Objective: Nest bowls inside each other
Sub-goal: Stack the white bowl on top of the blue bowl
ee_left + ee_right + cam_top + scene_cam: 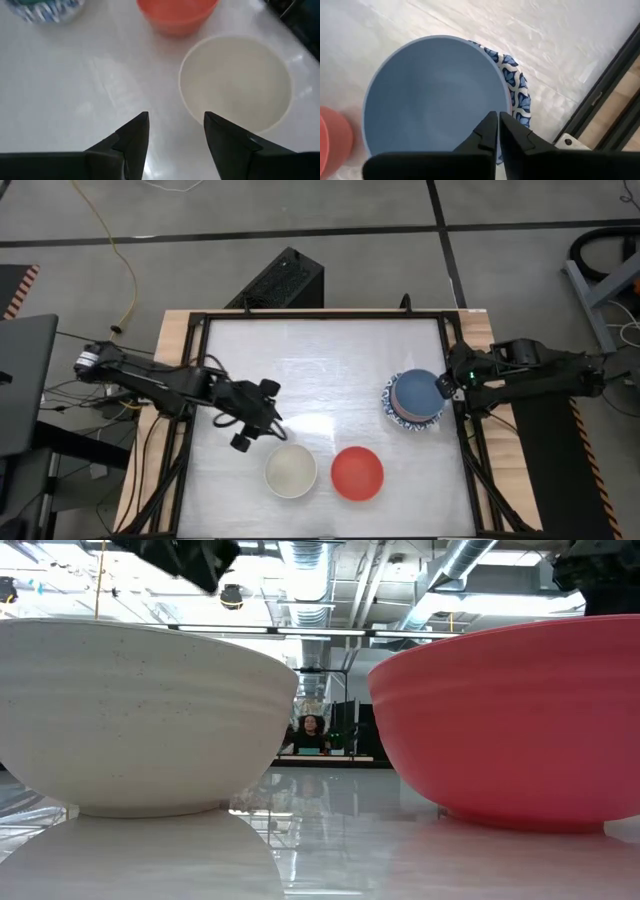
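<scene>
Two bowls stand loose on the desk [320, 350], apparently awaiting nesting: the cream bowl [291, 470] and, just beside it, the red bowl [357, 473]. The stack [415, 400], blue bowl uppermost, sits near the right edge. The left hand [262, 428] hovers beside the cream bowl, fingers apart. The right hand [498, 131] is over the stack rim, fingers almost together, holding nothing.

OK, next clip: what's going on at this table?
Two robot arms are nesting bowls. A stack with a blue bowl on top sits at the table's right side; the right gripper is at its rim, fingers nearly together, with no bowl seen between them. The left gripper hovers open beside the cream bowl, holding nothing. The cream bowl and the red bowl stand loose, apart, at the front.
</scene>
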{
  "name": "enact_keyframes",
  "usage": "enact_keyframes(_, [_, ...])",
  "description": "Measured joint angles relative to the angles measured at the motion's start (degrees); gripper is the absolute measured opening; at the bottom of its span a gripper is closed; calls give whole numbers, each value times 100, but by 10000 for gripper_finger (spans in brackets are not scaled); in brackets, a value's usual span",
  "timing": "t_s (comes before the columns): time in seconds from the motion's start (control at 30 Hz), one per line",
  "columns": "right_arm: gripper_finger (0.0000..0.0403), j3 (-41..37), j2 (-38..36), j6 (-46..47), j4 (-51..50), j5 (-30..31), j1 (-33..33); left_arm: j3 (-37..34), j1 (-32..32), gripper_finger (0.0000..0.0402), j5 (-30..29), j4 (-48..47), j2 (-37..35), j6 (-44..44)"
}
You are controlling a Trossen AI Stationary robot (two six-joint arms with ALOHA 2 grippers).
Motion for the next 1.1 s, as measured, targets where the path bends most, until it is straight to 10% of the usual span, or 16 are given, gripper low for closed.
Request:
enact_keyframes(0.3, [48,0,0,-9,23,1,0,-2,157,235,847,14,1081,-646])
enact_keyframes(1.1, [49,4,-1,-162,-8,454,2,-4,-193,243,126,300,2186,-2232])
